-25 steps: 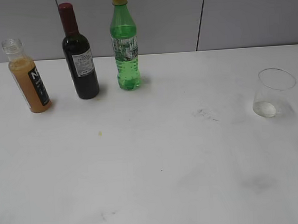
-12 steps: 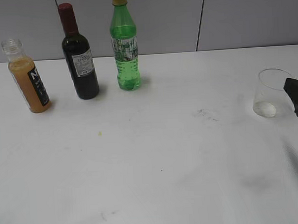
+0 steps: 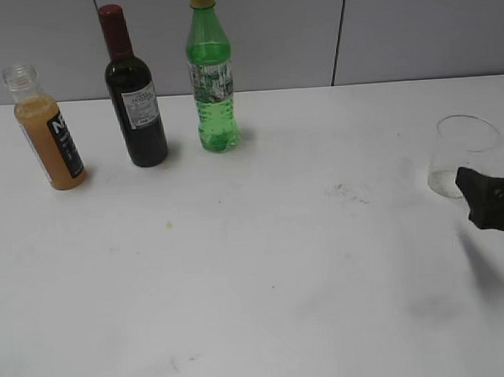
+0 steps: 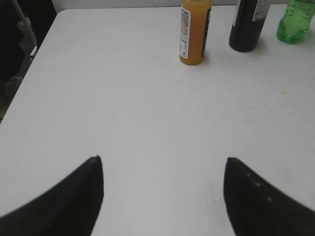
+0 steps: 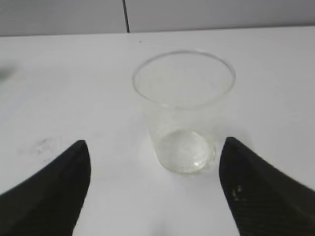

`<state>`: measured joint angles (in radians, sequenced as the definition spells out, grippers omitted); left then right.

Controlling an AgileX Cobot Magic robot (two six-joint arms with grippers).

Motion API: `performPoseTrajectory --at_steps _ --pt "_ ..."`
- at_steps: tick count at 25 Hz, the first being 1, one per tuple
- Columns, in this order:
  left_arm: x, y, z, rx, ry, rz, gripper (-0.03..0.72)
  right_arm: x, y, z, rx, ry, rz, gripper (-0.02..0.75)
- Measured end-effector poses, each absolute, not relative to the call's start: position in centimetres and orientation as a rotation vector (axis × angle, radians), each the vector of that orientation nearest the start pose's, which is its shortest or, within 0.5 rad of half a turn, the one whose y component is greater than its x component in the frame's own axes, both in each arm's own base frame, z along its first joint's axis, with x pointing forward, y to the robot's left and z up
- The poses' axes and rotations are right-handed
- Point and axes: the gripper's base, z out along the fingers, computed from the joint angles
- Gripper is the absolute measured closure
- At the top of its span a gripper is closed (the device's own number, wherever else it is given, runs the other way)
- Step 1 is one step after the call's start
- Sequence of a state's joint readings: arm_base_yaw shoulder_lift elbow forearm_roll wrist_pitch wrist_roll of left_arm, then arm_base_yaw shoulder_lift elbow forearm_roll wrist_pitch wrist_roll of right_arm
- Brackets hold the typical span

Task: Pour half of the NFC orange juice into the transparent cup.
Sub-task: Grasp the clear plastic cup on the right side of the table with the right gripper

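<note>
The NFC orange juice bottle (image 3: 49, 131) stands capless at the far left of the white table; it also shows in the left wrist view (image 4: 194, 32). The transparent cup (image 3: 463, 155) stands empty and upright at the right. In the right wrist view the cup (image 5: 184, 110) sits just ahead of my right gripper (image 5: 155, 147), which is open and empty with a finger to each side. In the exterior view the right gripper (image 3: 493, 199) is just in front of the cup. My left gripper (image 4: 162, 162) is open and empty over bare table, well short of the juice bottle.
A dark wine bottle (image 3: 134, 93) and a green soda bottle (image 3: 211, 77) stand in a row to the right of the juice bottle near the back wall. The table's left edge (image 4: 29, 64) shows in the left wrist view.
My right gripper has come into the exterior view from the right edge and moved left and down, to just in front of the cup. The bottles and cup have not moved.
</note>
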<state>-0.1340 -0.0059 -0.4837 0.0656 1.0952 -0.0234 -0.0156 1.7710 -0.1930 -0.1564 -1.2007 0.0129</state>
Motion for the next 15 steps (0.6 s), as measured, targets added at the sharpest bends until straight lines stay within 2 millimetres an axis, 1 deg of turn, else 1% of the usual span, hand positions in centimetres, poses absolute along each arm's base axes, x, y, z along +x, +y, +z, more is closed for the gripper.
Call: performPoseTrajectory --at_steps 4,6,11,15 --pt "-0.5 0.6 27.0 0.111 2.085 -0.016 0.104 22.6 0.6 9.6 -0.08 1.948 0.07 0.112" --pt "-0.5 0.6 27.0 0.111 2.085 -0.016 0.104 23.1 0.6 8.9 -0.082 1.965 0.071 0.112" --pt "-0.5 0.6 27.0 0.111 2.085 -0.016 0.104 24.7 0.5 7.8 -0.079 1.971 0.07 0.112" --pt "-0.5 0.6 27.0 0.111 2.085 -0.016 0.104 26.2 0.5 7.3 -0.08 1.954 0.068 0.112"
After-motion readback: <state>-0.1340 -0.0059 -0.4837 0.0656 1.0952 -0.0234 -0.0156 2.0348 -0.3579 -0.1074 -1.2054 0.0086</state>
